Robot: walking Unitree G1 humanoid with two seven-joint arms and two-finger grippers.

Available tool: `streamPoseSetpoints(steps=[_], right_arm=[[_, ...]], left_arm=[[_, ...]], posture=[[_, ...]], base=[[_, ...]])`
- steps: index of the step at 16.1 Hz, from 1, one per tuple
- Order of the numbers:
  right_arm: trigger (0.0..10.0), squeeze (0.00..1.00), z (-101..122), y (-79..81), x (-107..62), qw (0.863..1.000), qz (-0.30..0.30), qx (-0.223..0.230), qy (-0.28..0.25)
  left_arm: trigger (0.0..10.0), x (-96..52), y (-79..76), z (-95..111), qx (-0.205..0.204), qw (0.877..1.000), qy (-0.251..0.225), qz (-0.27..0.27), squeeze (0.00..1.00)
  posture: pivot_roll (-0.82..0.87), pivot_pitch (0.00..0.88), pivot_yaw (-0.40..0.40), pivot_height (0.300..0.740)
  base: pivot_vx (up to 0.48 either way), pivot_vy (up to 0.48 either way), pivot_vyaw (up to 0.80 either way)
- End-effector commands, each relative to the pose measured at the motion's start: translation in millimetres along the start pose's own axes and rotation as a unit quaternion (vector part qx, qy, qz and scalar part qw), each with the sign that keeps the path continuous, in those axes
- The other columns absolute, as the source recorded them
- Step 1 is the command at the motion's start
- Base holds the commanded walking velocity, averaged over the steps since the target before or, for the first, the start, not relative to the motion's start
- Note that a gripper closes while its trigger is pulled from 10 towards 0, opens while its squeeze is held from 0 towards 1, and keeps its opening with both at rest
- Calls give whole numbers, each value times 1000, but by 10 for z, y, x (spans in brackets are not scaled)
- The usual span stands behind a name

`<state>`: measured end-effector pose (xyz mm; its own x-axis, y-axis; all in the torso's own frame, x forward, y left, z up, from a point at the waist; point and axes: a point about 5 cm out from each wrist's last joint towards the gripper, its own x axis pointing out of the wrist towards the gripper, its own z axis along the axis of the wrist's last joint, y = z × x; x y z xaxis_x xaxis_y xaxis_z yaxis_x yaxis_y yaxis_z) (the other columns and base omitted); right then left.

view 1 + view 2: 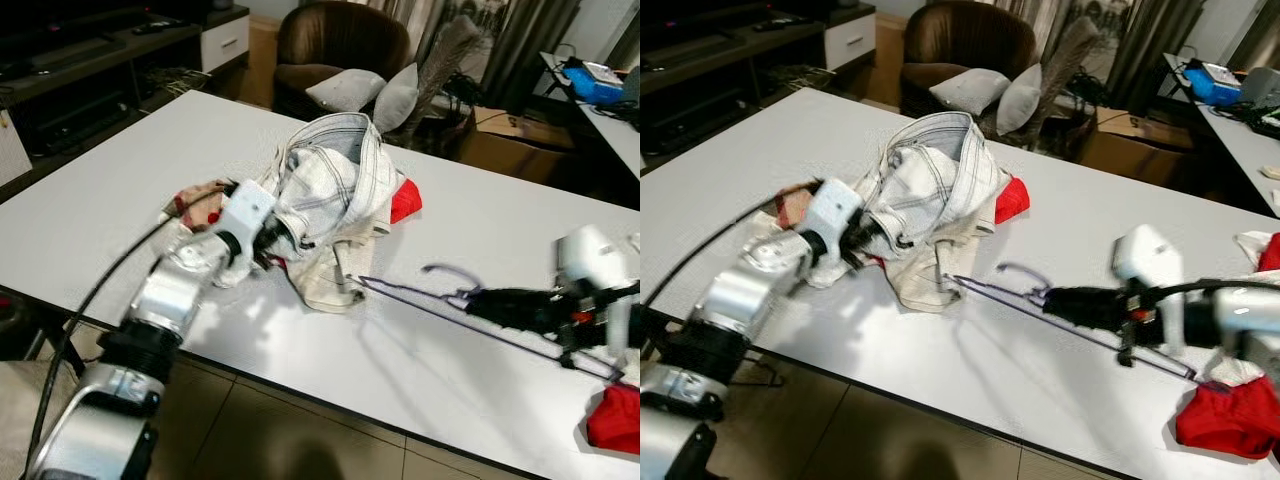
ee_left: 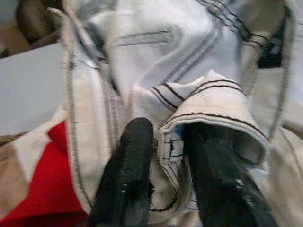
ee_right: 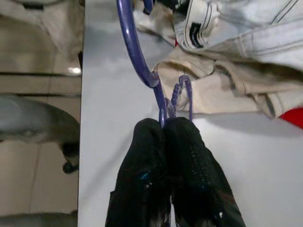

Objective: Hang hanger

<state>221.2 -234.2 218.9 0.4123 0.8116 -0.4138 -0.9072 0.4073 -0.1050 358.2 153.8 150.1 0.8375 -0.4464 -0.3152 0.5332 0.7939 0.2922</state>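
**Both grippers clamped: cloth on the left, hanger on the right**

On the smooth white table [image 1: 120, 190], the left gripper [image 2: 165, 156] pinches a stitched fold of the crumpled white denim garment with dark seams [image 1: 325, 185], its black fingers closed on the cloth. A red fabric piece [image 1: 404, 200] pokes out beside the heap. Further right, the thin purple plastic hanger [image 1: 440, 300] is held above the tabletop, the right gripper [image 3: 164, 124] squeezed tight around its neck below the curved hook.

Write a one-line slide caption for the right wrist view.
Right gripper shut on the purple hanger near its hook, white garment lying just beyond on the table.
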Motion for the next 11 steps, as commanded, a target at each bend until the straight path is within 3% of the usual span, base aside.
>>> streamPoseSetpoints(steps=[1, 2, 4, 6, 7, 8, 10, 11], right_arm=[[10000, 0, 141, -41, -103, 1000, -9, -9, -28], [10000, 0, 254, -88, -145, 997, -27, -8, -75], [10000, 0, 376, -190, -170, 986, -74, 6, -149], [10000, 0, 373, -270, -87, 974, -121, 33, -187], [10000, 0, 332, -317, -25, 969, -153, 54, -189], [10000, 0, 261, -361, 86, 958, -200, 87, -186], [10000, 0, 234, -364, 136, 952, -220, 101, -190], [10000, 0, 217, -309, 215, 949, -230, 103, -191]], left_arm=[[10000, -20, 89, 49, 1, 1000, -8, 12, 1000], [10000, -90, 165, 76, -14, 999, -26, 10, 1000], [10000, -241, 249, 240, -65, 992, -110, -15, 1000], [10000, -432, 260, 509, -112, 971, -208, -43, 1000], [10000, -522, 253, 625, -134, 960, -242, -46, 0], [10000, -664, 218, 759, -144, 950, -274, -51, 0], [10000, -737, 208, 813, -152, 945, -287, -49, 0], [10000, -848, 168, 836, -159, 944, -286, -50, 0]], posture=[[18, 0, -110, 740], [15, 0, -109, 740], [16, 0, -111, 740], [32, 0, -120, 740], [35, 0, -119, 740], [41, 0, -124, 740], [45, 0, -124, 740], [51, 0, -124, 740]], base=[[0, 0, 0], [0, 0, 0], [0, 0, 0], [0, 0, 0], [0, 0, 0], [0, 0, 0], [0, 0, 0], [0, 0, 0]])
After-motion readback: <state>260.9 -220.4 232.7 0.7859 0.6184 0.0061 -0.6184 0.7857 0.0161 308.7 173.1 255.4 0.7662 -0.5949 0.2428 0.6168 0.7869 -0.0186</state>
